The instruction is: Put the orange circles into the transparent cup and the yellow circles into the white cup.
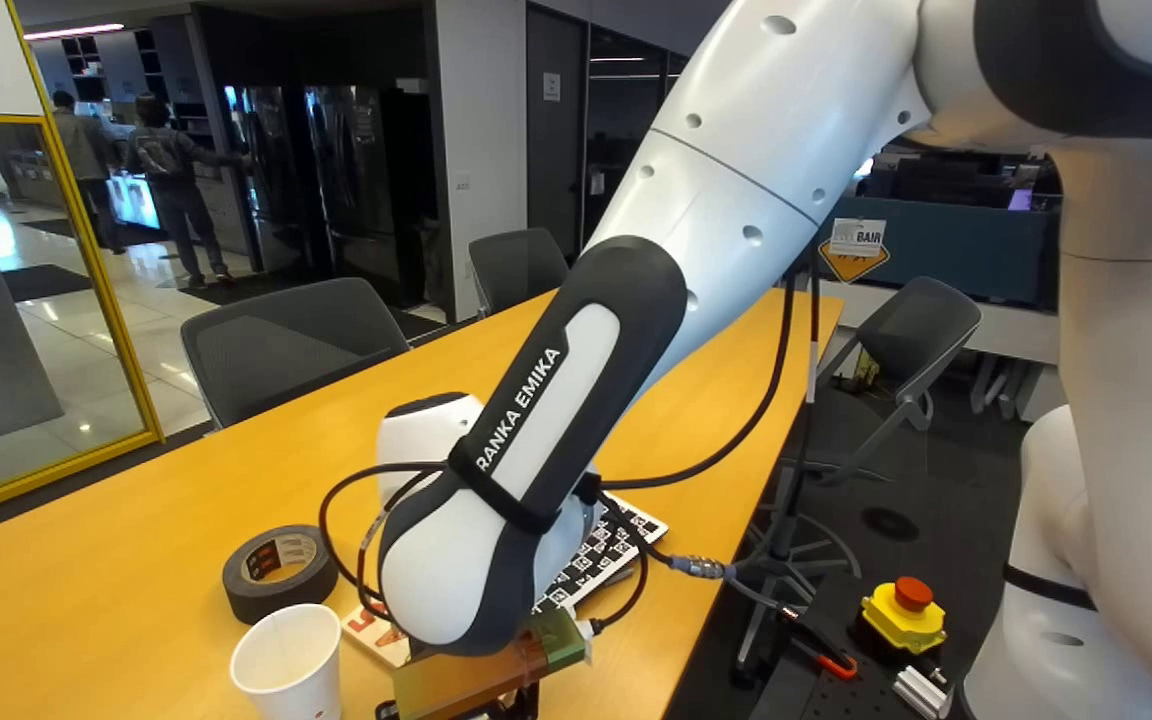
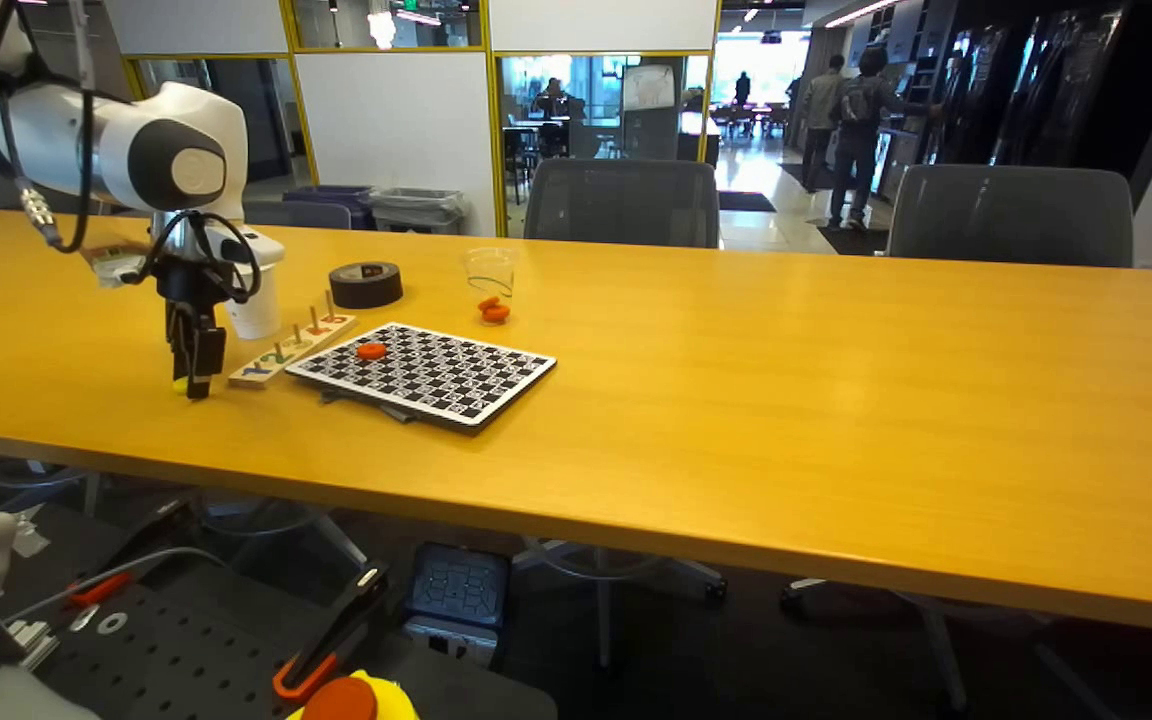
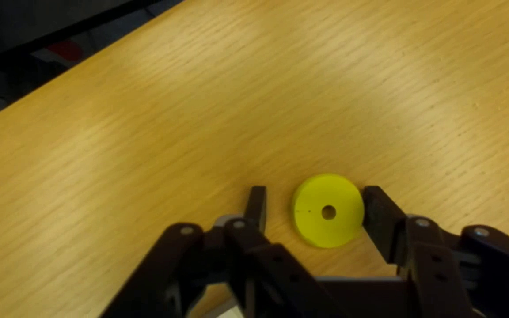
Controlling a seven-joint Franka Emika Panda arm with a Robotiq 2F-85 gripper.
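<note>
In the wrist view the gripper (image 3: 314,201) reaches up from the bottom of the frame with its two fingers apart. The left-hand finger stands clear, bare wood showing beside it. Right of centre the yellow circle (image 3: 325,198) lies flat on the table (image 3: 192,110) between the fingers, a small hole through its middle; the right-hand finger seems to touch its edge, though this angle makes that hard to judge.

In an exterior view the arm (image 2: 101,150) comes in from the upper left, the gripper at its end pointing down. Next to the right is the white cup (image 2: 255,315), upright (its top partly covered by the arm). A wooden number board (image 2: 296,349) with pegs slants across the left of the frame, and the black tape roll (image 2: 366,290) lies flat behind it. One orange circle (image 2: 371,351) rests on the left part of the checkerboard (image 2: 466,375). Beyond that, left of upper centre, the transparent cup (image 2: 490,268) stands upright with more orange circles (image 2: 494,313) at its bottom.
</note>
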